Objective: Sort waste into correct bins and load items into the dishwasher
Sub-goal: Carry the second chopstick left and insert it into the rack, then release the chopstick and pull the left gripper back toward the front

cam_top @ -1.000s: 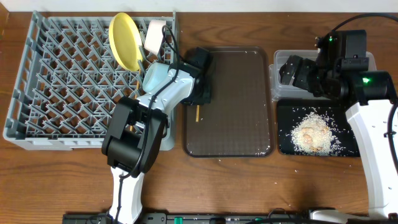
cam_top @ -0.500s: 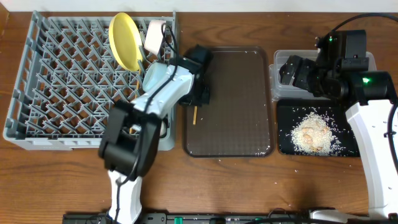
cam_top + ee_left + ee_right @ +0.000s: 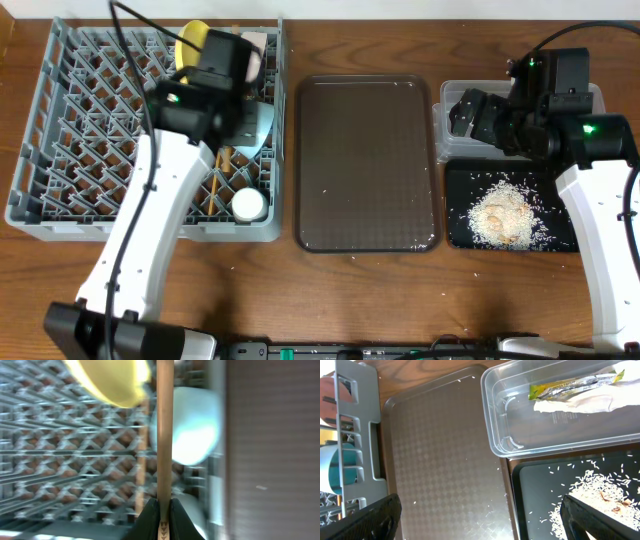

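Observation:
My left gripper (image 3: pixel 163 519) is shut on a wooden chopstick (image 3: pixel 165 435) and holds it above the grey dish rack (image 3: pixel 60 150). In the overhead view its fingers are mostly hidden under the wrist (image 3: pixel 222 125). A second chopstick (image 3: pixel 212 195) lies in the rack. The yellow plate (image 3: pixel 190 40), white bowl (image 3: pixel 262 50), light blue bowl (image 3: pixel 255 125) and small white cup (image 3: pixel 248 205) stand in the rack. My right gripper (image 3: pixel 480 520) is open and empty above the clear tub (image 3: pixel 495 445), which holds the wrapper (image 3: pixel 575 382) and white paper (image 3: pixel 580 404). Rice (image 3: pixel 500 215) lies in the black tray (image 3: pixel 455 235).
The dark brown serving tray (image 3: pixel 365 160) lies between the rack and the bins with a few white crumbs on it. A few grains lie on the wooden table in front of the black tray.
My left arm has swung from the brown tray's left edge to over the rack, carrying the chopstick off the tray. The white cup now shows. The right arm has not moved.

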